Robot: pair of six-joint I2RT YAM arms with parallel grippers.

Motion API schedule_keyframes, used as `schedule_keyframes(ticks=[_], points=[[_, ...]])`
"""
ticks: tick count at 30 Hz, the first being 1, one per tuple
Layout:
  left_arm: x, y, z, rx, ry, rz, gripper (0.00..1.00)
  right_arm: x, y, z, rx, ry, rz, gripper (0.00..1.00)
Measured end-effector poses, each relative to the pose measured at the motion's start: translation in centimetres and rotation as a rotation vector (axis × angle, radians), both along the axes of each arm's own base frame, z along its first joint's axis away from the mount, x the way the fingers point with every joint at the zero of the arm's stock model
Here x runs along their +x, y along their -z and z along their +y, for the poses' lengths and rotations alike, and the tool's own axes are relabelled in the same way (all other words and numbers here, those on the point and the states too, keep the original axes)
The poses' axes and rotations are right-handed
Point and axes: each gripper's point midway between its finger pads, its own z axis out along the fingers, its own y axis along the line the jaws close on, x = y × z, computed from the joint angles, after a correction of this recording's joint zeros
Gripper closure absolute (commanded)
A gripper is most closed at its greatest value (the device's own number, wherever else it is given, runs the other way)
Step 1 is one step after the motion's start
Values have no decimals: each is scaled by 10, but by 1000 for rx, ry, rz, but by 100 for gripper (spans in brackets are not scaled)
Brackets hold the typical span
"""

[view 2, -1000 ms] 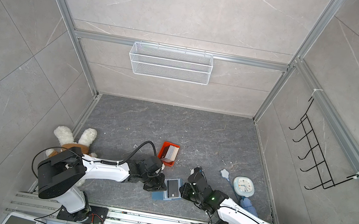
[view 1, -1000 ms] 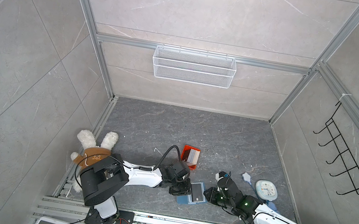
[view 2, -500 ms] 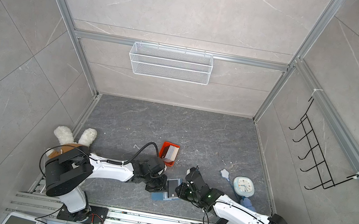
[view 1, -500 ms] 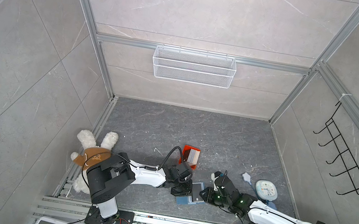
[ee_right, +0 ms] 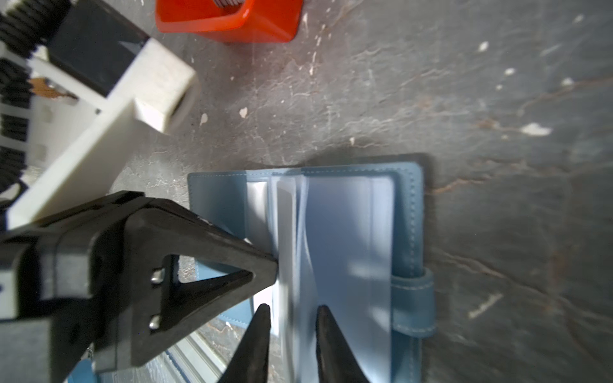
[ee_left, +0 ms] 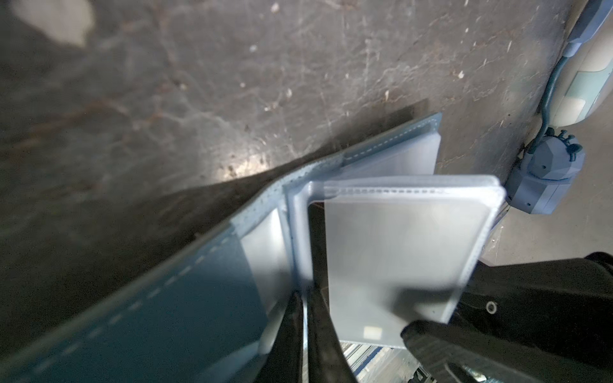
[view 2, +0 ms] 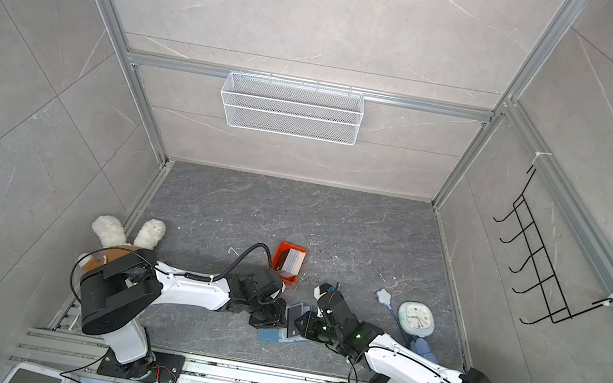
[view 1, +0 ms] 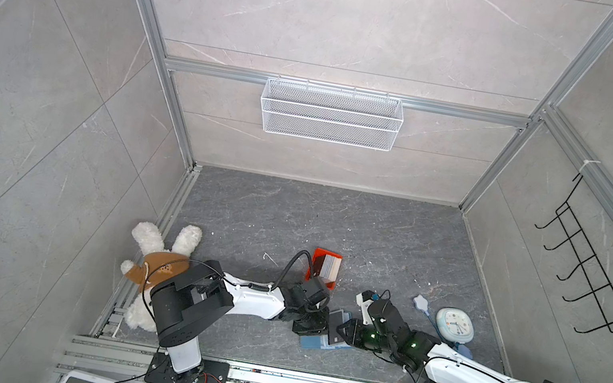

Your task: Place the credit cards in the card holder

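One card holder (ee_right: pixel 411 215), one tray (ee_right: pixel 232 23), left claw (ee_left: pixel 305 298), right claw (ee_right: pixel 292 306)

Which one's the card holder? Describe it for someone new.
On the dark grey tabletop, go to the middle of the near edge, where the left pincer and right pincer meet. The card holder lies open there: flat, blue, stitched, with a snap tab and cloudy clear sleeves. The orange tray behind it is a box; the pale clock to its right is round.
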Motion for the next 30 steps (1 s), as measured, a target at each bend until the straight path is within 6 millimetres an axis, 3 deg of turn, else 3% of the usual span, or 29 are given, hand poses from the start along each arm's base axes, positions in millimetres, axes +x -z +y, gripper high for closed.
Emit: schedule_keyframes(ticks=[13, 30], points=[[1, -4, 9, -3, -16, -14, 92, -3, -27, 32, 31, -112, -50, 69], [1, -3, 20, 4, -32, -18, 93, -10, -23, 38, -41, -151, -62, 68]])
